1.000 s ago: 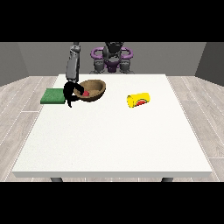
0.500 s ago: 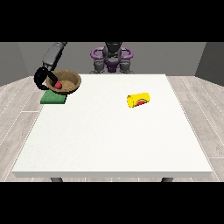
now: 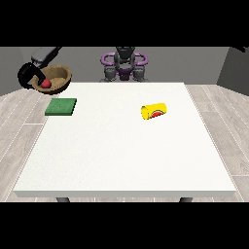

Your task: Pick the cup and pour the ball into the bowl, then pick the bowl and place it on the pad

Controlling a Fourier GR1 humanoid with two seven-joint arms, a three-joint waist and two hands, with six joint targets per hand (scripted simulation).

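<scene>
A brown bowl (image 3: 57, 78) with a red ball (image 3: 46, 83) inside hangs in the air past the table's left rear corner, tilted towards the camera. The black hand at the view's left (image 3: 26, 76) curls round the bowl's left rim. Below and in front of the bowl, a green pad (image 3: 61, 106) lies flat on the white table (image 3: 126, 155) with nothing on it. A yellow cup (image 3: 153, 111) lies on its side right of the table's middle. A bit of the hand at the view's right shows in the top right corner.
The robot's torso (image 3: 124, 65) stands behind the table's far edge. Wooden floor surrounds the table on both sides.
The hand at the view's left has carried the bowl with the ball up and leftwards, from over the pad's right side to beyond the pad. The cup has stayed put.
</scene>
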